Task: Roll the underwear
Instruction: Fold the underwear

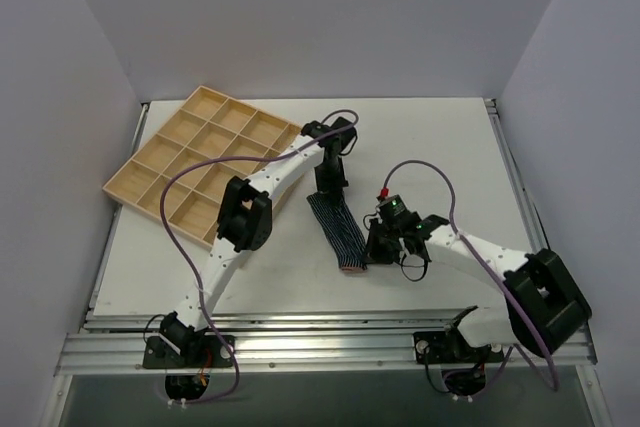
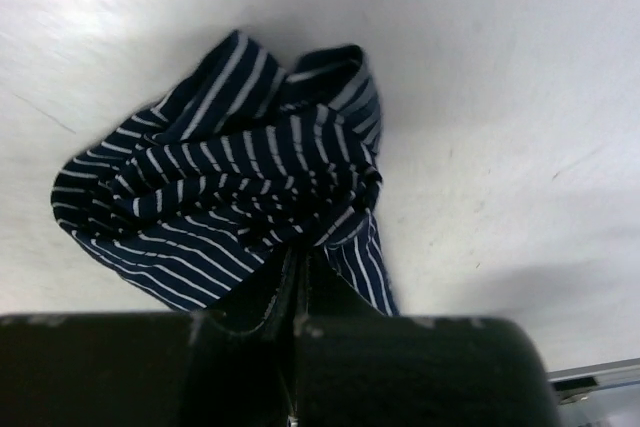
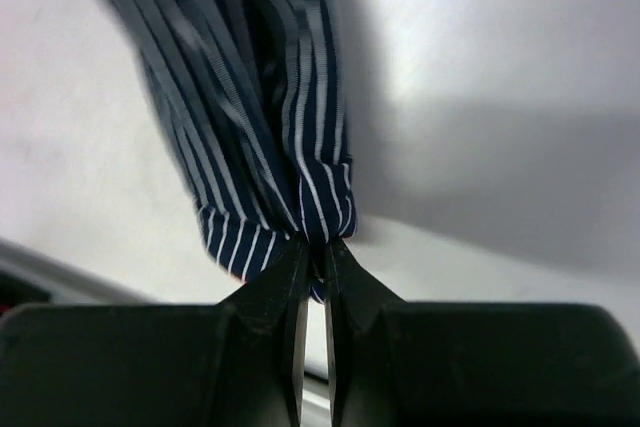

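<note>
The underwear (image 1: 334,225) is a dark navy cloth with thin white stripes, stretched into a long narrow band on the white table. Its reddish-brown edge lies at the near end. My left gripper (image 1: 331,187) is shut on the far end; in the left wrist view the cloth (image 2: 225,197) bunches in front of the closed jaws (image 2: 298,272). My right gripper (image 1: 374,247) is shut on the near end; in the right wrist view the striped cloth (image 3: 255,117) runs up from the pinching fingertips (image 3: 315,244).
A wooden tray (image 1: 196,162) with several empty cells lies at the far left of the table (image 1: 450,147). Purple cables loop over both arms. A metal rail (image 1: 330,342) runs along the near edge.
</note>
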`<state>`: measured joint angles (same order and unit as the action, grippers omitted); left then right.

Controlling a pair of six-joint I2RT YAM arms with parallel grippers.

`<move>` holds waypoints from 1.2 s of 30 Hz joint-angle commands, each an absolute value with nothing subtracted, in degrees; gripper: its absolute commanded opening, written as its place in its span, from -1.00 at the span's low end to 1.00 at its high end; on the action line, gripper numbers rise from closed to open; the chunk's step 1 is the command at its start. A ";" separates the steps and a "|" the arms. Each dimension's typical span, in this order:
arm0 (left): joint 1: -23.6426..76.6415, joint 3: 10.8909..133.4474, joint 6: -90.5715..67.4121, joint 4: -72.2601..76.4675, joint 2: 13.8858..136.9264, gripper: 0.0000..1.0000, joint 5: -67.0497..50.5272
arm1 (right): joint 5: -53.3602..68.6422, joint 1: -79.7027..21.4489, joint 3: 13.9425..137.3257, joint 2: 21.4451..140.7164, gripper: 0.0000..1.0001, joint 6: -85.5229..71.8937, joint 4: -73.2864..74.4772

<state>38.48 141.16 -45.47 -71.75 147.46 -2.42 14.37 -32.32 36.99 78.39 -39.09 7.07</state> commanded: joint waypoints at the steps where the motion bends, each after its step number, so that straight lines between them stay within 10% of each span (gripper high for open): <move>1: 40.60 139.23 -43.77 -70.40 143.70 -0.95 -0.97 | 10.29 -39.01 33.58 71.03 -0.85 -51.66 9.32; 18: 41.31 142.74 -48.69 -64.52 142.21 -0.95 -4.13 | 7.21 -40.52 31.64 75.76 -0.88 -52.56 4.75; 27: 41.48 141.15 -50.10 -61.61 143.00 -0.93 -4.48 | 6.15 -40.52 32.34 75.23 -0.44 -52.74 4.13; 36: 41.75 140.89 -47.46 -57.75 139.14 -0.17 -5.71 | 4.83 -40.52 37.96 73.48 -0.22 -49.66 10.71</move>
<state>41.63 139.74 -48.51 -62.06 145.95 -5.02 6.96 -40.56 34.41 75.37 -51.07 6.46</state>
